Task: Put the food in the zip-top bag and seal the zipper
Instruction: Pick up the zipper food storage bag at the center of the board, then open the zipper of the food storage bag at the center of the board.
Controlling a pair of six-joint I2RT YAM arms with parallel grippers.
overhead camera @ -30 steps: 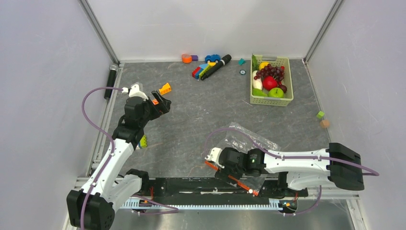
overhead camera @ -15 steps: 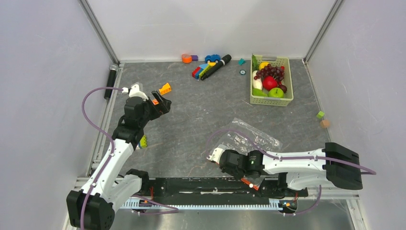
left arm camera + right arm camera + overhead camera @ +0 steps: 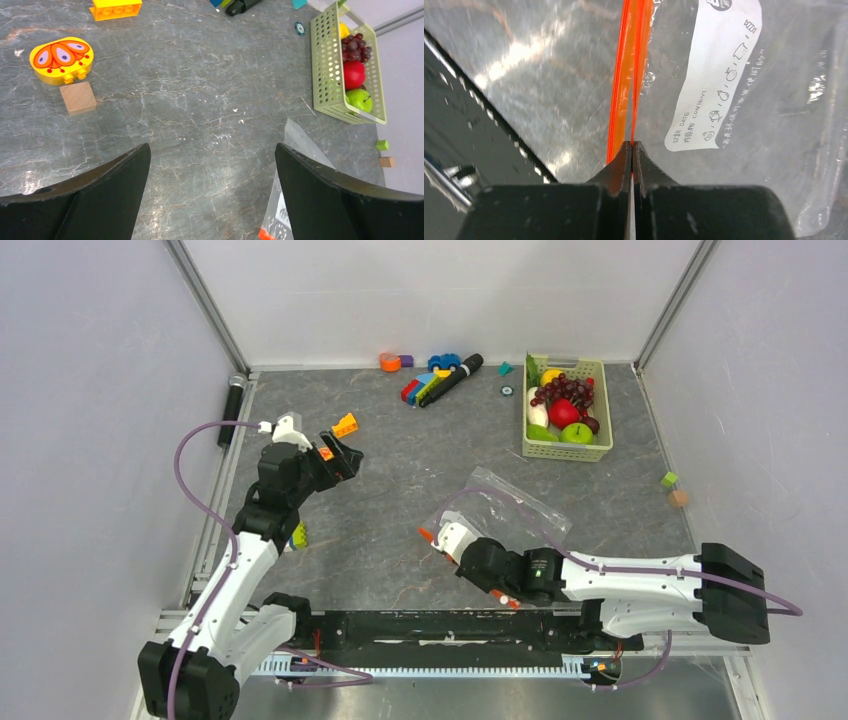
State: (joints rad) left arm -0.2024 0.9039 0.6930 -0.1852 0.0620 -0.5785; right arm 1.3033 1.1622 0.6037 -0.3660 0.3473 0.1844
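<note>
Food in basket, behind zip-top bag

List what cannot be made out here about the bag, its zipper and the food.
1. Right wrist view: the zipper runs into the right gripper's shut jaws; no slider shows.
2. Left wrist view: the zip-top bag is partly hidden behind the left gripper and cut by the bottom edge.
3. Top view: the grapes cover food beneath in the basket.

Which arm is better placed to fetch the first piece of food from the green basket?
Left, probably. The left gripper is open and empty; the right gripper is shut on the zipper of the zip-top bag. The basket sits far right, though, so the reach is long.
</note>
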